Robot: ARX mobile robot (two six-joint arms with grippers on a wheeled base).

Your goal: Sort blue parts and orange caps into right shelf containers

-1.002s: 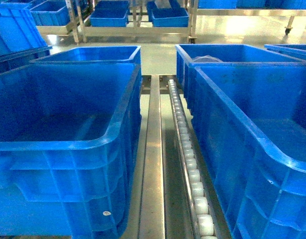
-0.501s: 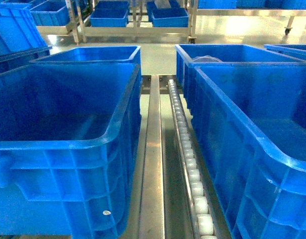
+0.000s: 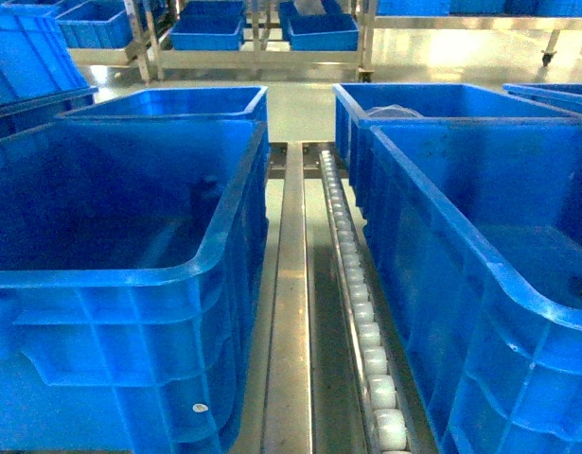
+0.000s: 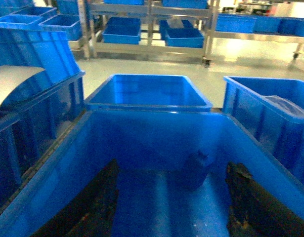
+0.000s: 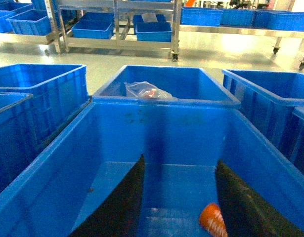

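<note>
Looking down between two rows of blue crates, we see a roller track point(image 3: 361, 312) running up the middle. Our left gripper point(image 4: 166, 207) points forward over the near left crate point(image 4: 53, 182), jaws wide apart and holding nothing, with a blue part point(image 4: 197, 169) ahead. Our right gripper point(image 5: 179, 207), likewise spread and unladen, points forward over the near right crate point(image 5: 270, 158), an orange cap point(image 5: 212, 219) on the crate floor beside its right finger.

Only the gripper fingers show. On the left gripper point(image 4: 169, 210), two dark, nearly black fingers point(image 4: 87, 210) taper toward the tips; their surfaces look rough and mottled, with brownish scuffed patches. The right gripper point(image 5: 179, 207) has two smoother, matte black fingers point(image 5: 119, 205), broad at the base and narrowing upward. No cables, screws or markings are discernible.
</note>
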